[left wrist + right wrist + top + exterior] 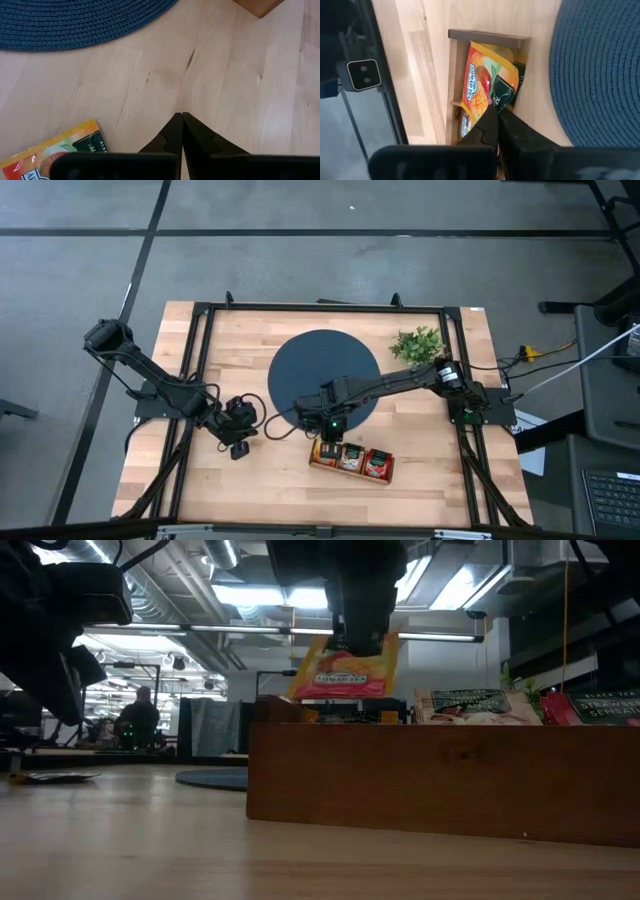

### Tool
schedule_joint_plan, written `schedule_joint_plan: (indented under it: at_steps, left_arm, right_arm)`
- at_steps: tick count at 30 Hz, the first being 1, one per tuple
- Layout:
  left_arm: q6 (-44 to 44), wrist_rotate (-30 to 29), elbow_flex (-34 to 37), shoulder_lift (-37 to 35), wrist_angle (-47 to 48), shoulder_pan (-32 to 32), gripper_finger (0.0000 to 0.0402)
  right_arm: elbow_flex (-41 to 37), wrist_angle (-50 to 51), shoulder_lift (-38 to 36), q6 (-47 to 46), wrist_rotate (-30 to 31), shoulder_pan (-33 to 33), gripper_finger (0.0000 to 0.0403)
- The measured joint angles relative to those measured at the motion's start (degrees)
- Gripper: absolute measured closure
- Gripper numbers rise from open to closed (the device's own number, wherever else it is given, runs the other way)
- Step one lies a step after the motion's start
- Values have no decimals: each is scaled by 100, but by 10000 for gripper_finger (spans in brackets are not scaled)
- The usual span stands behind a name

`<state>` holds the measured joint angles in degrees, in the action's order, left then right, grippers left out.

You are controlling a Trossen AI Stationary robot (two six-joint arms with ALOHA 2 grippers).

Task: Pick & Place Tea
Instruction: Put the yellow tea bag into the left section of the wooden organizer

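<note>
From above, saw right gripper point(329, 437) over tray point(385, 471), bottom middle. Down low, pinched tight an orange tea packet point(345, 666), top middle, hanging crooked. Might catch the wall and flop out. Left gripper point(182, 131) shut, holding nothing.
</note>
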<state>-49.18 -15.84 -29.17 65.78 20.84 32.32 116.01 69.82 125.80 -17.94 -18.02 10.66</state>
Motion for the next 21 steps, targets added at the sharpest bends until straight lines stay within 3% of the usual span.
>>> schedule_joint_plan:
  at_steps: [21]
  left_arm:
    - [45, 0, 0, 0, 2, 0, 398]
  right_arm:
    - [0, 146, 0, 7, 44, 0, 388]
